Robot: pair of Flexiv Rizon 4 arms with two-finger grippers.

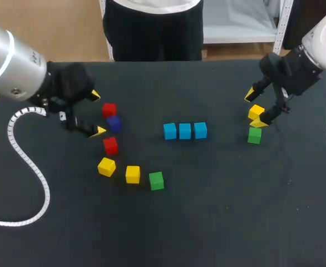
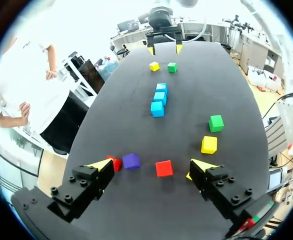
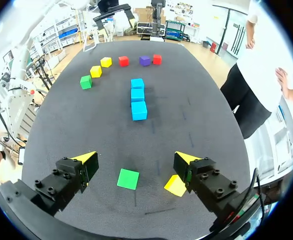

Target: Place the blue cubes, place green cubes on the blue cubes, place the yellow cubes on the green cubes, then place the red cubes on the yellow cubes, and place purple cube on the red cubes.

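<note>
Three blue cubes (image 1: pixel 185 131) lie in a row at the table's middle. My left gripper (image 1: pixel 97 113) hangs open over a red cube (image 1: pixel 109 109) and the purple cube (image 1: pixel 114 123). A second red cube (image 1: pixel 110 146), two yellow cubes (image 1: pixel 106 166) (image 1: pixel 132 174) and a green cube (image 1: pixel 156 181) lie nearer the front. In the left wrist view, one red cube (image 2: pixel 164 168) sits between the open fingers and the purple cube (image 2: pixel 131 160) is beside it. My right gripper (image 1: pixel 253 109) is open over a yellow cube (image 1: pixel 256 112) and a green cube (image 1: pixel 254 135). In the right wrist view that green cube (image 3: pixel 128 178) lies between the fingers, and the yellow cube (image 3: pixel 176 185) is by one finger.
The black table (image 1: pixel 218 211) stretches bare toward the front right. A white cable (image 1: pixel 32 167) from my left arm loops over the table's left side. A person stands behind the far edge without touching the table.
</note>
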